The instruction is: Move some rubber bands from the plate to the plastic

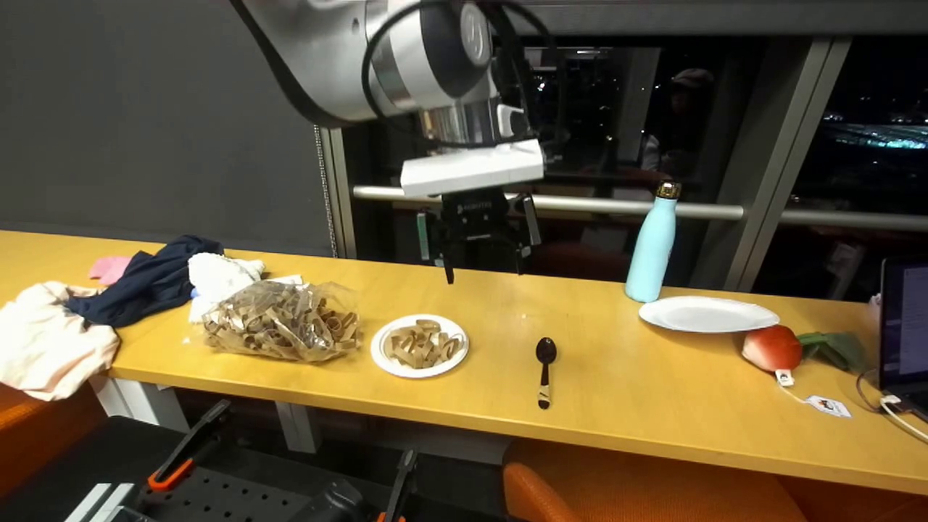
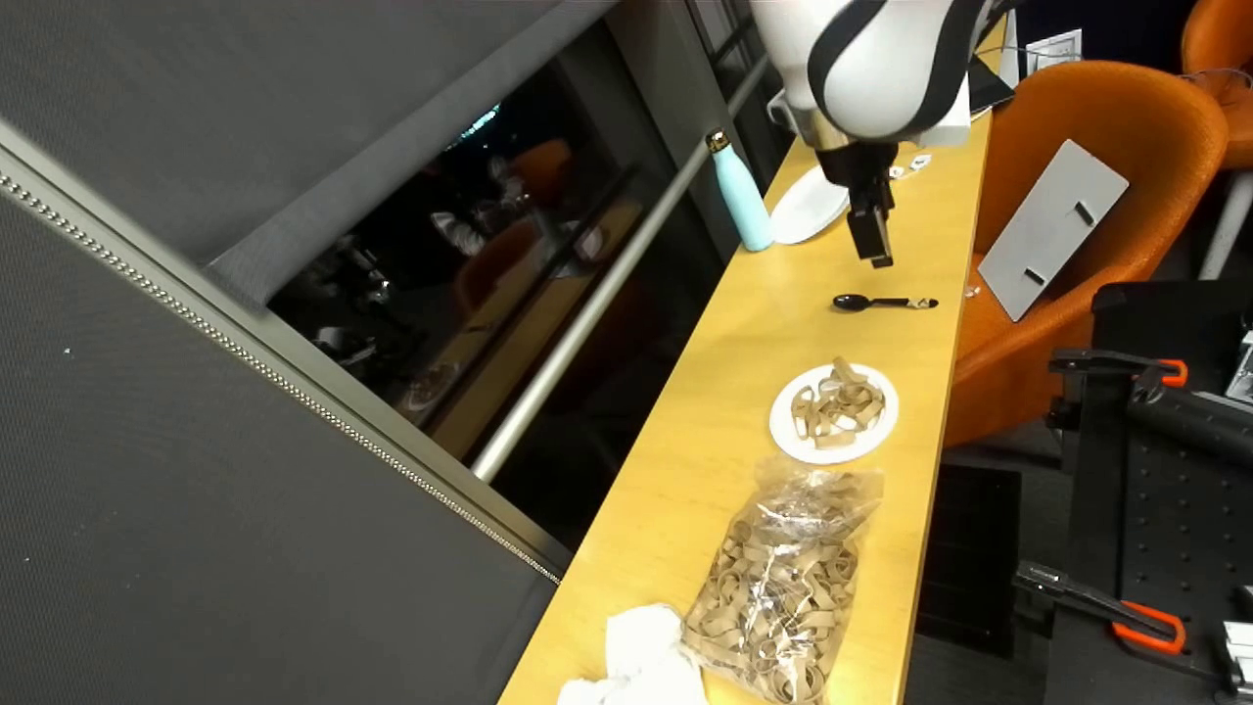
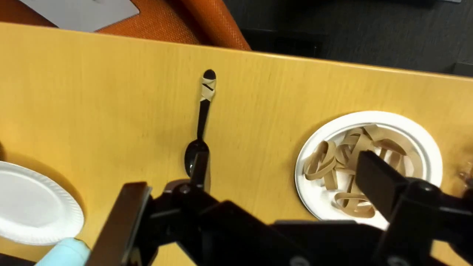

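Note:
Tan rubber bands [image 1: 417,351] [image 3: 360,147] lie in a loose heap on the small round white plate [image 1: 378,349] [image 3: 323,199]. The plastic [image 1: 283,322] [image 2: 783,578] is a clear wrinkled bag full of more tan bands, lying on the table close beside that plate, on the side away from the spoon. High above the table, between plate and spoon, hangs my gripper [image 1: 484,275] [image 3: 282,166], open, its fingers wide apart and nothing between them. In the wrist view one finger [image 3: 380,184] covers part of the plate and bands. Only a blurred sliver of bag shows there.
A black spoon [image 1: 545,351] with tape on its handle lies beyond the plate. Farther along stand a pale blue bottle [image 1: 650,250], a larger white plate [image 1: 707,314], a red toy [image 1: 772,348] and a laptop [image 1: 906,326]. White cloth [image 1: 225,275] and dark clothing [image 1: 145,286] lie by the bag.

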